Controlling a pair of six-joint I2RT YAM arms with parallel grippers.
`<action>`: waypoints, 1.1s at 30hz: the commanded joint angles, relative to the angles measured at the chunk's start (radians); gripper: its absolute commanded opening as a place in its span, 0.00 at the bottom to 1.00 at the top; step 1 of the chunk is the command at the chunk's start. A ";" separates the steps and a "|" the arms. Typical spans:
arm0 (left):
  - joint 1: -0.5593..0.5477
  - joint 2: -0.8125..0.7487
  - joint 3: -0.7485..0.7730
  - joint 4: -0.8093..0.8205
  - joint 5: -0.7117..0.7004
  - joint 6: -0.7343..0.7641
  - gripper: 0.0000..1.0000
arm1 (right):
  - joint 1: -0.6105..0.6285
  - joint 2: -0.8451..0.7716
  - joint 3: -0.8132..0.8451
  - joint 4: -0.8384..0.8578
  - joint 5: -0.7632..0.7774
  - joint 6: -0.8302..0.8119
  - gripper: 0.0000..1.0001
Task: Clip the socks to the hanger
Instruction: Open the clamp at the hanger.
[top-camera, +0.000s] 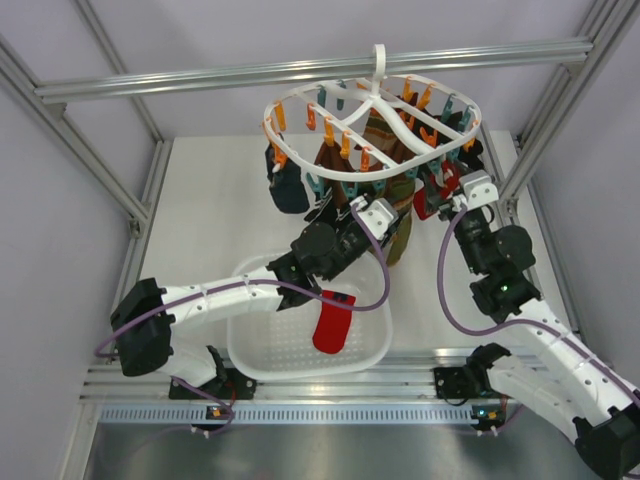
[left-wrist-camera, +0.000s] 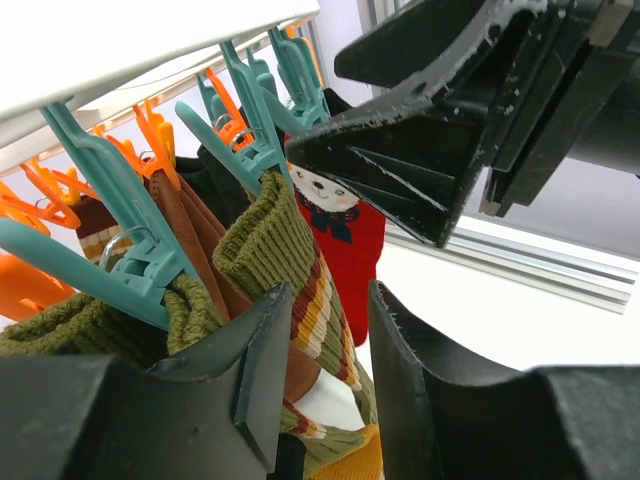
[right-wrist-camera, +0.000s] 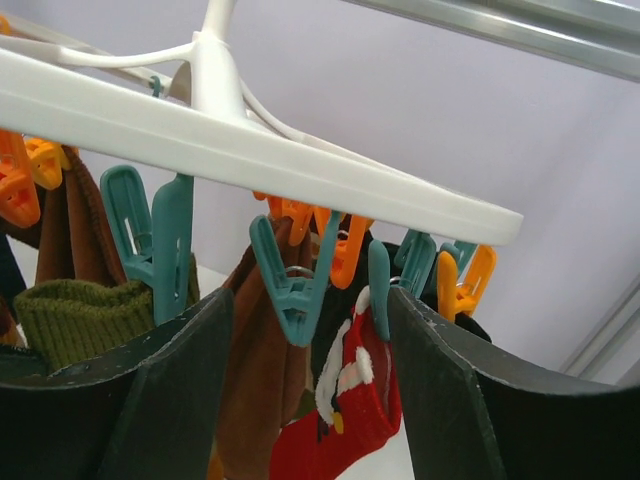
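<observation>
Top external: striped socks (top-camera: 400, 238) crowd the hanger (top-camera: 376, 92), upper center; 1 red sock (top-camera: 333, 322) lies in the basket (top-camera: 300, 370); left gripper (left-wrist-camera: 328, 300), right gripper (right-wrist-camera: 310, 300) both gape.

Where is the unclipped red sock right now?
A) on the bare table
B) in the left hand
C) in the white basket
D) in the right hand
C: the red sock lies loose inside the white basket, well below the hanger.
</observation>
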 joint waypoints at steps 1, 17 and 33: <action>-0.005 -0.031 -0.019 0.059 -0.018 -0.005 0.42 | 0.030 0.014 0.007 0.117 0.039 -0.023 0.63; -0.003 -0.040 -0.033 0.066 -0.028 -0.010 0.43 | 0.050 0.079 0.072 0.146 0.088 0.008 0.68; -0.003 -0.028 -0.028 0.067 -0.025 -0.013 0.44 | 0.057 0.103 0.104 0.181 0.099 0.031 0.66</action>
